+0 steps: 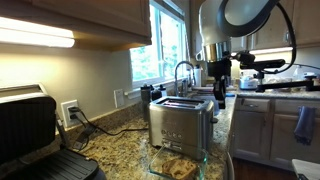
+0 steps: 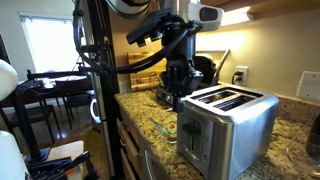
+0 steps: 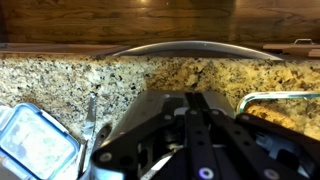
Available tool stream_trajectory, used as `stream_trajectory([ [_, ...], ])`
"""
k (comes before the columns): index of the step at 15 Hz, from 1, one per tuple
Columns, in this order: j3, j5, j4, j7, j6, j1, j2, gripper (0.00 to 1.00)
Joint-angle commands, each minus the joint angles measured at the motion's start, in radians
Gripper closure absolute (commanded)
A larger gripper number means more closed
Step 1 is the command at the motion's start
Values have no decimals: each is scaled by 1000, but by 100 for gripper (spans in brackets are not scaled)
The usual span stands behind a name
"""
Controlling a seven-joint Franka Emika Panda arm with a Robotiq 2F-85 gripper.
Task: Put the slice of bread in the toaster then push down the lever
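Note:
The brushed-steel toaster [image 1: 180,120] stands on the granite counter and shows in both exterior views [image 2: 228,120]. Its grey body fills the lower middle of the wrist view [image 3: 135,112]. My gripper [image 1: 218,88] hangs at the toaster's far end, close to its side [image 2: 178,88]. In the wrist view the fingers [image 3: 195,105] lie together and look shut, with nothing visible between them. The slice of bread lies in the glass container in front of the toaster. It is not in the slots [image 2: 226,98].
A black-and-silver grill press [image 1: 25,130] stands open beside the toaster. A clear glass container [image 1: 178,165] lies in front of the toaster, also in the wrist view [image 3: 35,140]. A sink rim [image 3: 190,47] and faucet [image 1: 183,72] lie behind.

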Motion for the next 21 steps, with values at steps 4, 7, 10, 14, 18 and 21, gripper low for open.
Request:
stream_trajectory([
  [4,-4,8,22,32,-1,14,32,97],
  [7,-2,8,26,40,0,15,44,97],
  [10,1,10,33,46,0,17,58,97],
  [14,-3,28,45,39,9,25,75,97],
  [18,-18,90,42,12,73,31,86,97],
  [21,-22,112,36,8,108,27,94,97],
])
